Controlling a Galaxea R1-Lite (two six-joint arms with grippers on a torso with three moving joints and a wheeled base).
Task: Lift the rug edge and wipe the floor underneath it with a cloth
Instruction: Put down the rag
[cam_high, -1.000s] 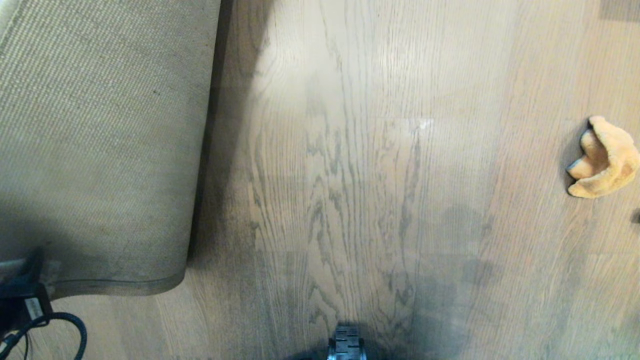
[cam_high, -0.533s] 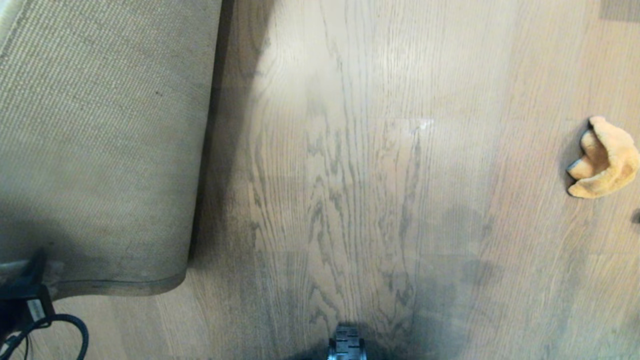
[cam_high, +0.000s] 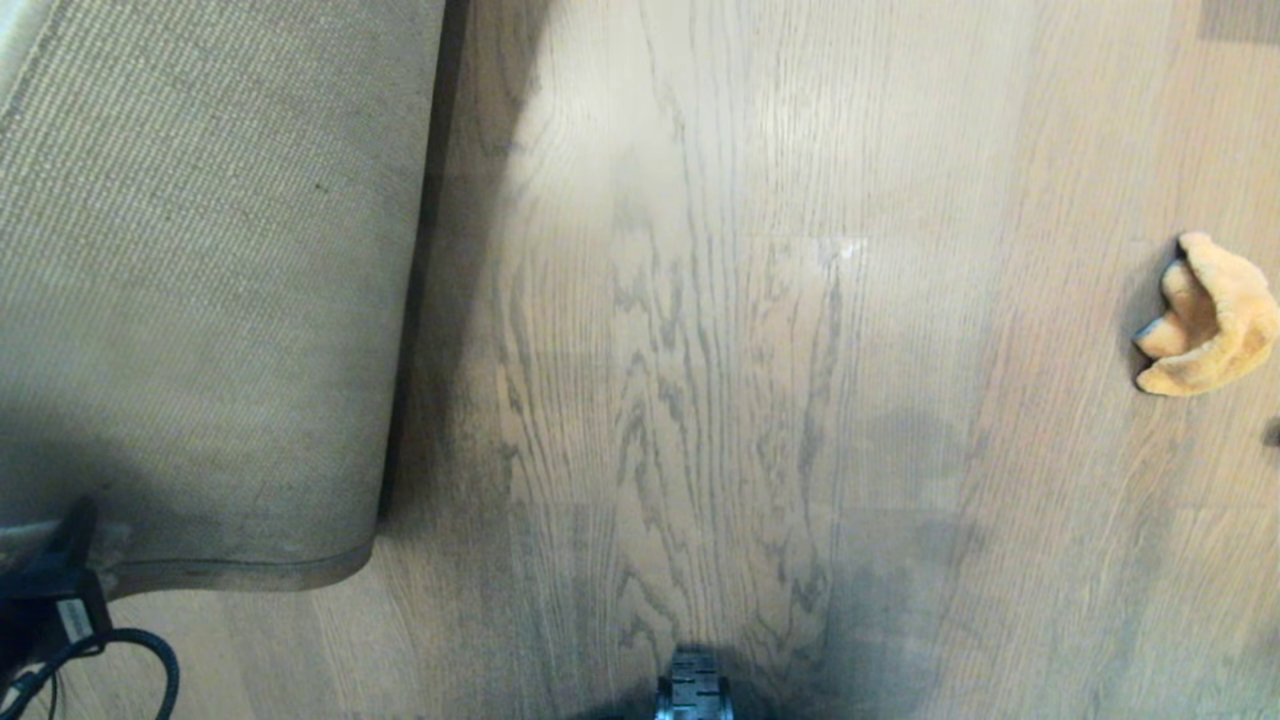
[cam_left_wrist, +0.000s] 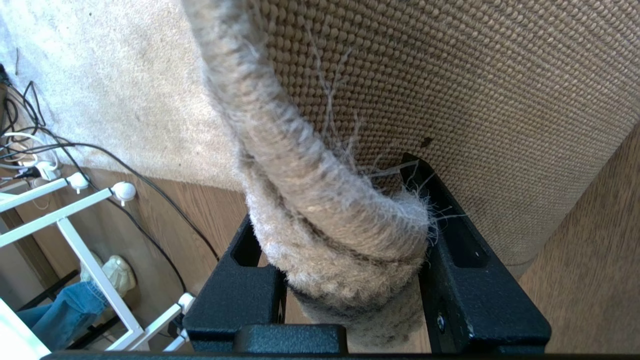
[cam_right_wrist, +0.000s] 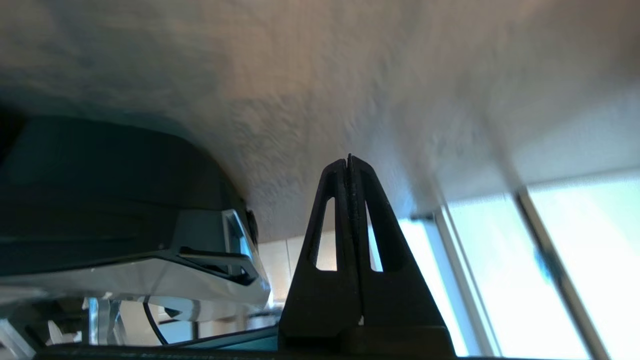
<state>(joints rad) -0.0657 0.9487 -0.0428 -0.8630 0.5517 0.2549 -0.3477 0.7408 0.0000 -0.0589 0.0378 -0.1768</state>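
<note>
The rug edge (cam_left_wrist: 345, 235) is being clamped by the left gripper (cam_left_wrist: 350, 280); the right gripper (cam_right_wrist: 350, 165), clenched empty, is best being steered toward the cloth (cam_high: 1210, 315), well apart.

Daylight floods tall windows (cam_right_wrist: 575, 270) beyond the wood floor; black cables (cam_left_wrist: 100, 155) trail past a white metal frame (cam_left_wrist: 85, 250) at the room's edge.

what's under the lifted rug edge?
Bare floor beside the flipped rug edge, tan backing up, gripped by the left gripper. Shadow along the fold hides the strip beneath. Cloth lies apart.
</note>
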